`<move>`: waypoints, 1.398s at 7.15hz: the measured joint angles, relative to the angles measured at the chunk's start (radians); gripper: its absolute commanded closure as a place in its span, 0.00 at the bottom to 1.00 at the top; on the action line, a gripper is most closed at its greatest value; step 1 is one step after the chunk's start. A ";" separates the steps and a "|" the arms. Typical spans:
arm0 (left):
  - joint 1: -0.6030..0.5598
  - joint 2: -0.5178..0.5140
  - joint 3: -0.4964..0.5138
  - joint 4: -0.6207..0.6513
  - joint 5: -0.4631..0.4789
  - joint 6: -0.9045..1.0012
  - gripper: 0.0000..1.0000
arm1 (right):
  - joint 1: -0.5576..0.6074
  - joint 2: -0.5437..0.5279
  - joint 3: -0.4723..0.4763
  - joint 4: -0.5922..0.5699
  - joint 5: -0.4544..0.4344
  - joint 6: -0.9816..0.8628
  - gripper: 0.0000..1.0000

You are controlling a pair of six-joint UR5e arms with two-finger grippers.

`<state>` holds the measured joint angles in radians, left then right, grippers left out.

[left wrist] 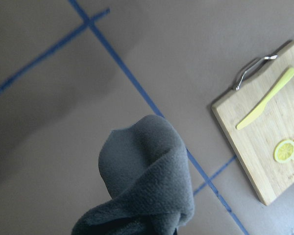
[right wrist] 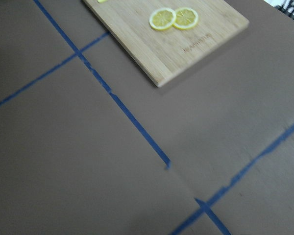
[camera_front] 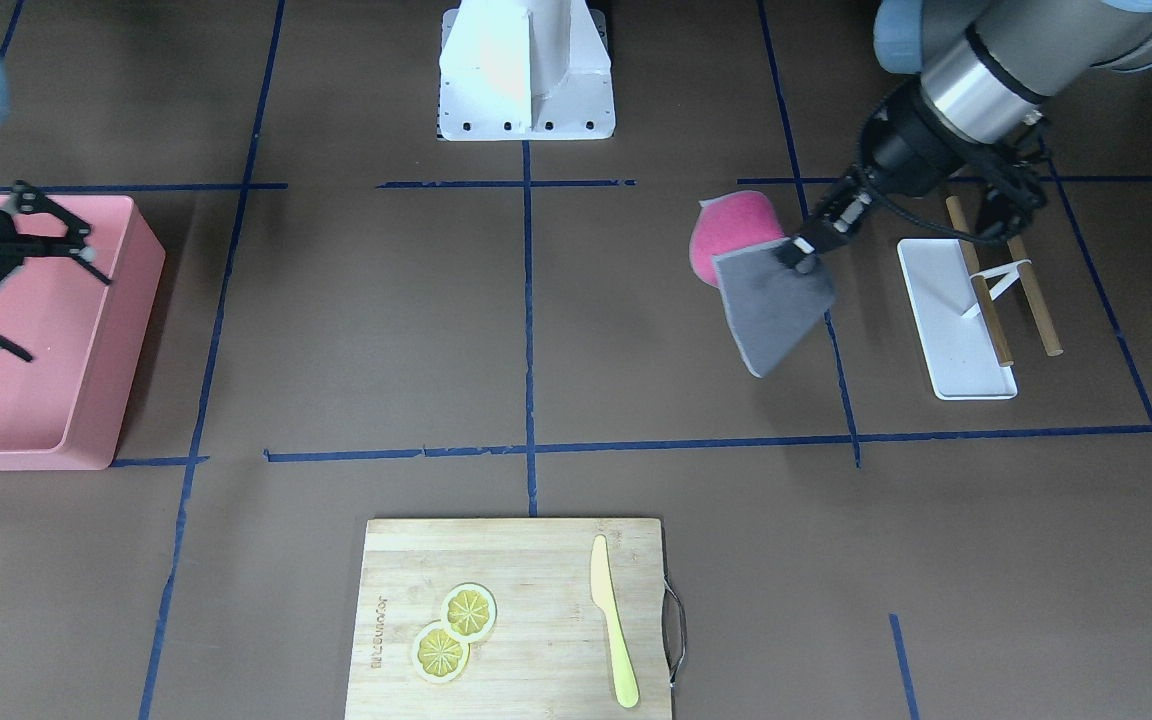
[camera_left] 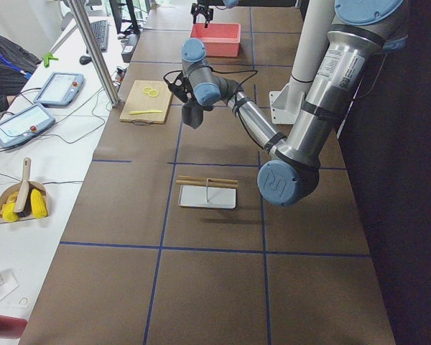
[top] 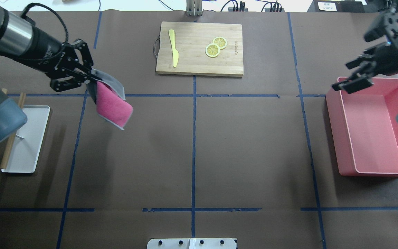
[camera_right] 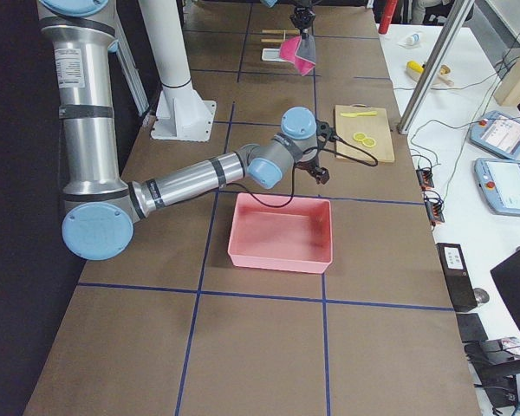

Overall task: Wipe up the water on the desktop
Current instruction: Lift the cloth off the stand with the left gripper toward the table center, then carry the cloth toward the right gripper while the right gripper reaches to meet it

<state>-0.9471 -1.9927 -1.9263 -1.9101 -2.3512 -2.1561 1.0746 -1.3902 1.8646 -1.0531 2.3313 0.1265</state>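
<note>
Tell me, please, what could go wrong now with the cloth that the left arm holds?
1. The left jaws pinch the cloth only near one edge, so it may slip out when pressed down.
2. I see no water on the desktop, so the wipe could miss the spot.

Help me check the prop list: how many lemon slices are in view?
2. Both lie touching on the cutting board: one slice nearer the yellow knife, the other slice just beyond it. No others show.
</note>
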 measured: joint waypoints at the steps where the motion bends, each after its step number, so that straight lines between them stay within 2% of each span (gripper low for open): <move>1: 0.017 -0.040 0.001 -0.003 -0.001 -0.112 0.99 | -0.064 0.051 0.018 0.005 -0.050 0.057 0.00; 3: 0.032 -0.108 0.001 -0.008 -0.001 -0.306 0.99 | -0.210 0.114 0.077 0.024 -0.195 0.096 0.01; 5: 0.061 -0.164 0.001 -0.011 0.020 -0.441 0.98 | -0.319 0.181 0.096 0.031 -0.281 0.135 0.01; 8: 0.170 -0.235 0.002 -0.018 0.161 -0.592 0.98 | -0.457 0.225 0.100 0.084 -0.446 0.188 0.01; 10: 0.212 -0.253 0.003 -0.037 0.223 -0.645 0.98 | -0.485 0.243 0.101 0.095 -0.474 0.193 0.01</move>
<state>-0.7349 -2.2459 -1.9232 -1.9467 -2.1280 -2.8015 0.5894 -1.1475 1.9655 -0.9585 1.8574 0.3199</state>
